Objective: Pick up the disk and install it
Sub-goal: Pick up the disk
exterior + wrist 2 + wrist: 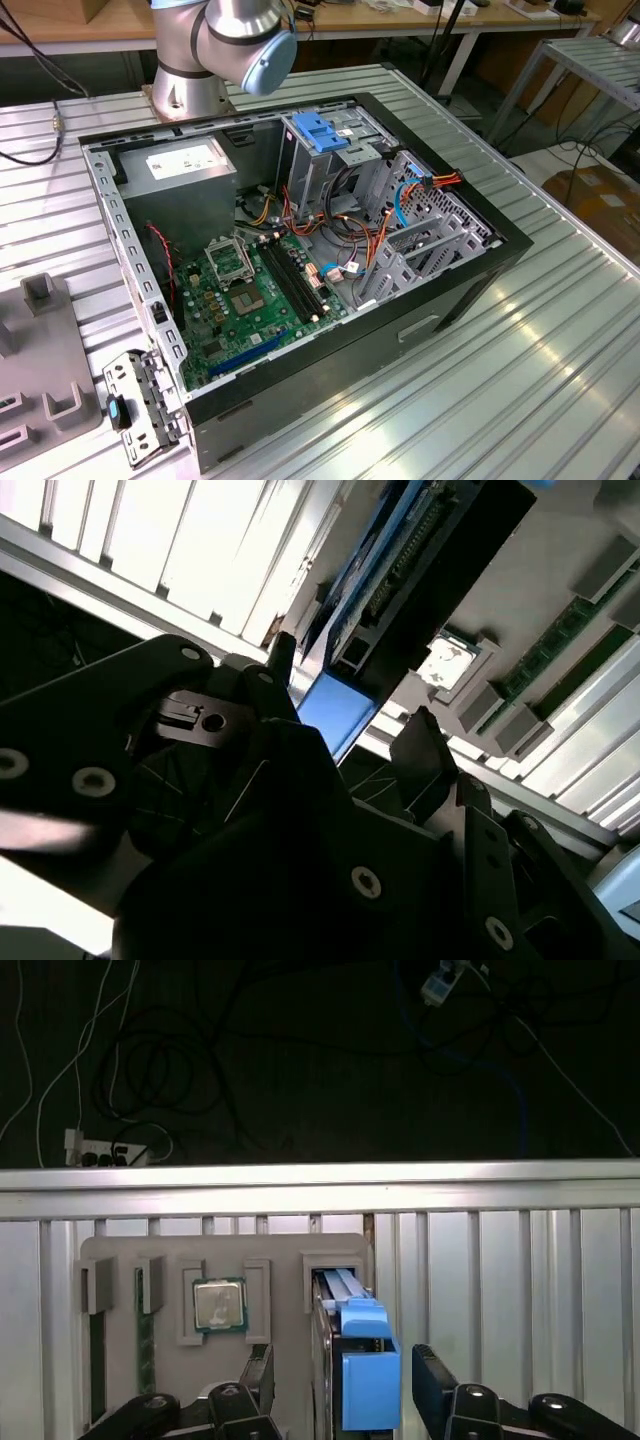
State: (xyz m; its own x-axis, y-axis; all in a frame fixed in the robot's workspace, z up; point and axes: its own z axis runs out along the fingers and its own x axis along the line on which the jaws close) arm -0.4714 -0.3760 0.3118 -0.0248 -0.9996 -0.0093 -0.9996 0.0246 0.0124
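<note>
In the first wrist view, gripper (343,1358) with jaws spread open, one finger at each side of the disk (366,1375). Disk upright on edge in a slot of the grey holder tray (285,1255); processor chip (219,1305) and memory sticks (146,1345) in neighbouring slots. In the exterior view, open computer case (112,235) holding motherboard (250,300) and blue bracket (318,130).

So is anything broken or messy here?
Nothing looks broken or spilled. The computer case lies open with its wires bunched inside. In the first wrist view, the disk stands on edge in its slot in the grey tray, with the open gripper astride it.
</note>
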